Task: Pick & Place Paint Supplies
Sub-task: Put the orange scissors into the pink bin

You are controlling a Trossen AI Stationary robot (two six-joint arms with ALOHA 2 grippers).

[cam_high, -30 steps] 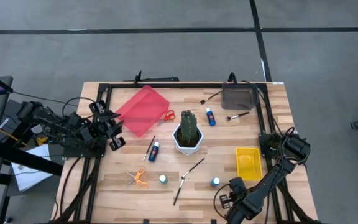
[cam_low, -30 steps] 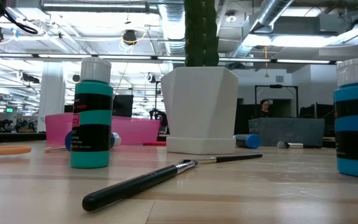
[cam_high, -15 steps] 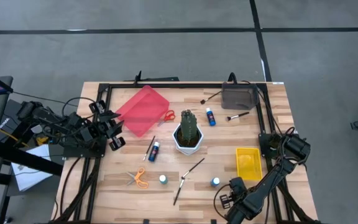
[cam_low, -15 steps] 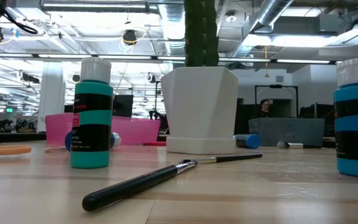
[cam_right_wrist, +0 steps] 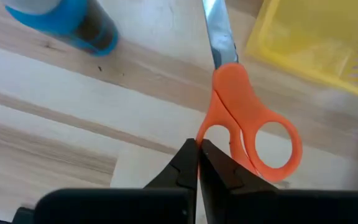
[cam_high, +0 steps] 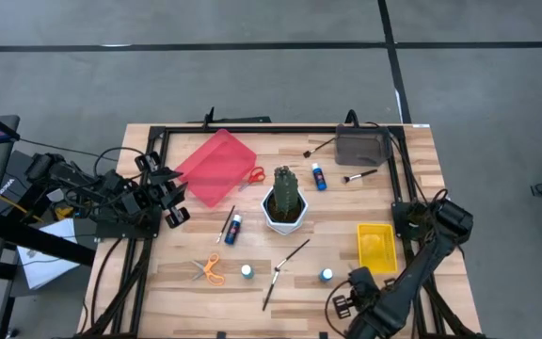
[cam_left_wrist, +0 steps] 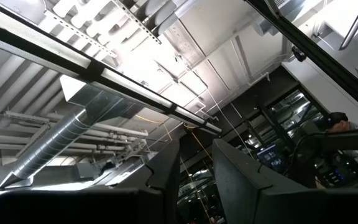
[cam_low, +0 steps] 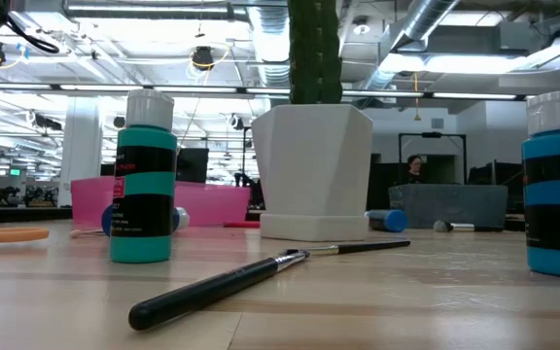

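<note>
Low, right claw (cam_right_wrist: 197, 149) closed on scissors (cam_right_wrist: 247, 130)

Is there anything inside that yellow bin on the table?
No: seen from above, the yellow bin shows only its bare yellow floor, with no bottle, brush or scissors in it.

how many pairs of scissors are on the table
2, plus one held. An orange pair lies near the front left, a red pair beside the pink tray, and another orange pair is in the shut right gripper, hidden from above.
</note>
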